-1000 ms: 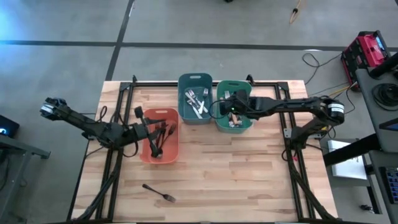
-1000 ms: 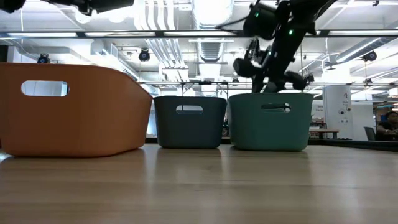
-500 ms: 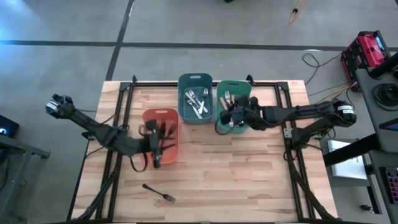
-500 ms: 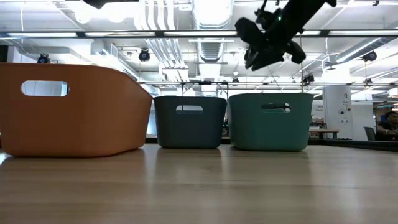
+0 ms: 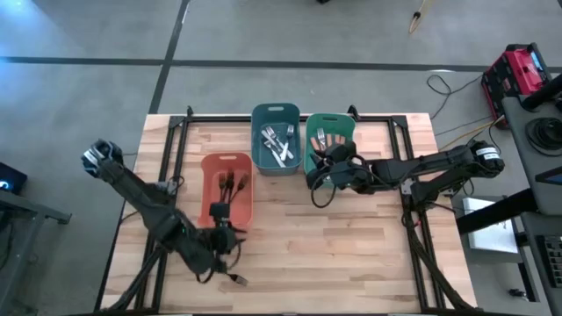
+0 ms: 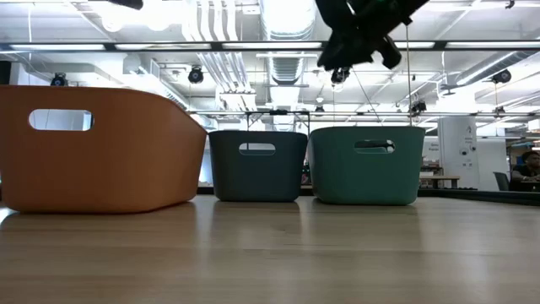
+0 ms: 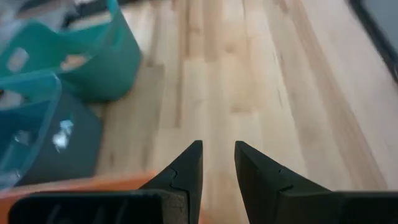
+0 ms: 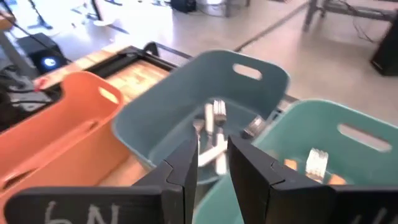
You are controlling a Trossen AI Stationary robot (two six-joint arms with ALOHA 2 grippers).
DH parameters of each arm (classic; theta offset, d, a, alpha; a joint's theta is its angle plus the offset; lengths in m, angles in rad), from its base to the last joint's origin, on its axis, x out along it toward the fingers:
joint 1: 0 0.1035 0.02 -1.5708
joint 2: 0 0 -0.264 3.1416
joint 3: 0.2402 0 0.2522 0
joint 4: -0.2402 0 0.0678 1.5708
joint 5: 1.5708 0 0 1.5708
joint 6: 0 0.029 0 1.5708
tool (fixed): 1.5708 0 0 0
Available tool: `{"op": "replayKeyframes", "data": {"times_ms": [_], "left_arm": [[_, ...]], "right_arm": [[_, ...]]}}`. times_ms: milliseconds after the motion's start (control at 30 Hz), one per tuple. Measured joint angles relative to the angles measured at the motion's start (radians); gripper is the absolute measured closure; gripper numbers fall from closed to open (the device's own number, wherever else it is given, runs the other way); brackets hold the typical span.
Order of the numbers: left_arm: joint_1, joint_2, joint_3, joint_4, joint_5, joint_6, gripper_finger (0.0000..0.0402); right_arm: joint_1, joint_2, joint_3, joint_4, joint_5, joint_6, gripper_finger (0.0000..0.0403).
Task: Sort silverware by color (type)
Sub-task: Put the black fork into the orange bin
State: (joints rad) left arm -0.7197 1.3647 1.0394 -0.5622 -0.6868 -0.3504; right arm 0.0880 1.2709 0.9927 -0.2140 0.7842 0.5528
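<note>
Pale wood-plank table (image 5: 351, 237) on grey concrete floor (image 5: 88, 88).

I can read little here: only white handwritten marks on the body of my right hand (image 8: 213, 163), something like "6N", partly cut off. Bins and desk carry no legible text.

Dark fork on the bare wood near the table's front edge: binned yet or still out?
Out. The dark fork lies on the wooden table, in front of the salmon bin; left gripper hovers nearby.
</note>
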Motion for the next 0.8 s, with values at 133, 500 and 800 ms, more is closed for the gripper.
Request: {"op": "replayKeyframes", "data": {"times_ms": [133, 500, 800], "left_arm": [[-0.069, 0.082, 0.067, -0.084, 0.001, -0.112, 0.0325], [-0.189, 0.299, 0.203, -0.227, 0.017, -0.365, 0.0319], [-0.208, 0.478, 0.344, -0.372, 0.155, -0.463, 0.0248]], "right_arm": [[0.021, 0.000, 0.000, 0.074, -0.007, -0.056, 0.0324], [0.104, 0.002, 0.000, 0.093, -0.007, -0.055, 0.0328], [0.201, 0.002, 0.000, 0.092, -0.007, -0.055, 0.0328]]}}
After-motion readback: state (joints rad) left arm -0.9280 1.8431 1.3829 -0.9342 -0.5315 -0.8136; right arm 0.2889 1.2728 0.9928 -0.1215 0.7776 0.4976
